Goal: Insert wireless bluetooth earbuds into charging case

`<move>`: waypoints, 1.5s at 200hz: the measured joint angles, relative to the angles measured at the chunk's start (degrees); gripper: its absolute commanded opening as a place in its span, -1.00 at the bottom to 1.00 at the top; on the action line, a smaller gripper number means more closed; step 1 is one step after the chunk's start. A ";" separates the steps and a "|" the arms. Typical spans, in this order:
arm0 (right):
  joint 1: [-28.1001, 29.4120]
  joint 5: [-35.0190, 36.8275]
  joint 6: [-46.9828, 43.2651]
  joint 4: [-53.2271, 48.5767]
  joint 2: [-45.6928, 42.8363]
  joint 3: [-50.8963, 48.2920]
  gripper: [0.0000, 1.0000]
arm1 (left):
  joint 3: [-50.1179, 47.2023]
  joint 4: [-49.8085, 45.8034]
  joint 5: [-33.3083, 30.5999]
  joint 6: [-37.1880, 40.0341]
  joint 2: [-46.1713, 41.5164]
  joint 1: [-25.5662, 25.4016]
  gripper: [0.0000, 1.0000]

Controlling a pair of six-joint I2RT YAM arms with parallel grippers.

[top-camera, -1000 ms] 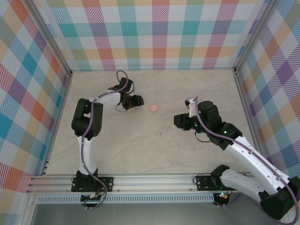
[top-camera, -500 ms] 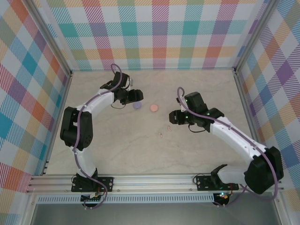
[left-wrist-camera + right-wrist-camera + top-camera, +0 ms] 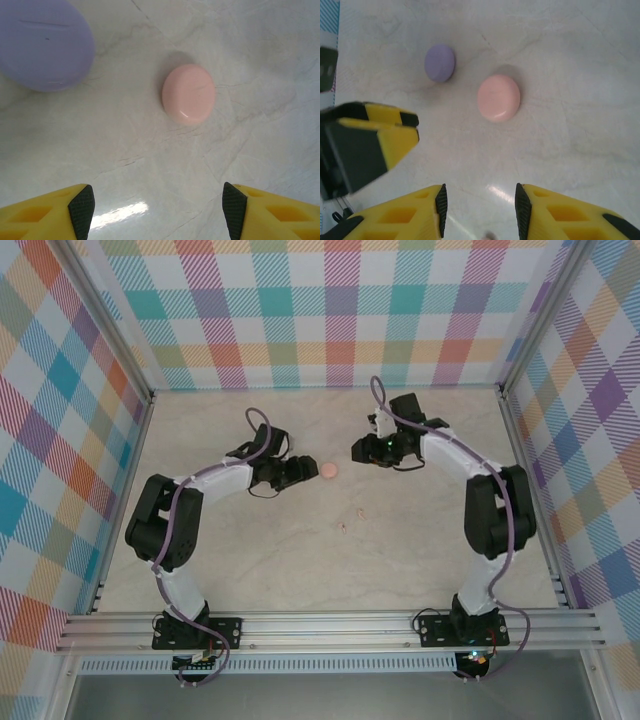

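Note:
Two small round charging cases lie closed on the pale table: a pink one and a purple one. My left gripper hovers just left of the pink case, open, with bare table between its fingers. My right gripper faces the pink case from its right, open and empty. A tiny pale earbud lies on the table nearer the arms' bases. A small pinkish blur sits at the bottom edge between the right fingers; I cannot tell what it is.
Plaid walls close in the table on the left, back and right. The left gripper's yellow finger stands close to the right gripper's left. The metal rail runs along the near edge.
The right arm has swung from mid-table to the far side beside the pink case, its jaws a little wider. The left gripper shifted right, over the purple case.

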 measured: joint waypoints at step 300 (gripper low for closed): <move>0.50 -11.63 1.09 -14.49 32.70 30.84 -0.56 | 2.93 16.04 3.26 -9.27 13.16 -1.16 -0.06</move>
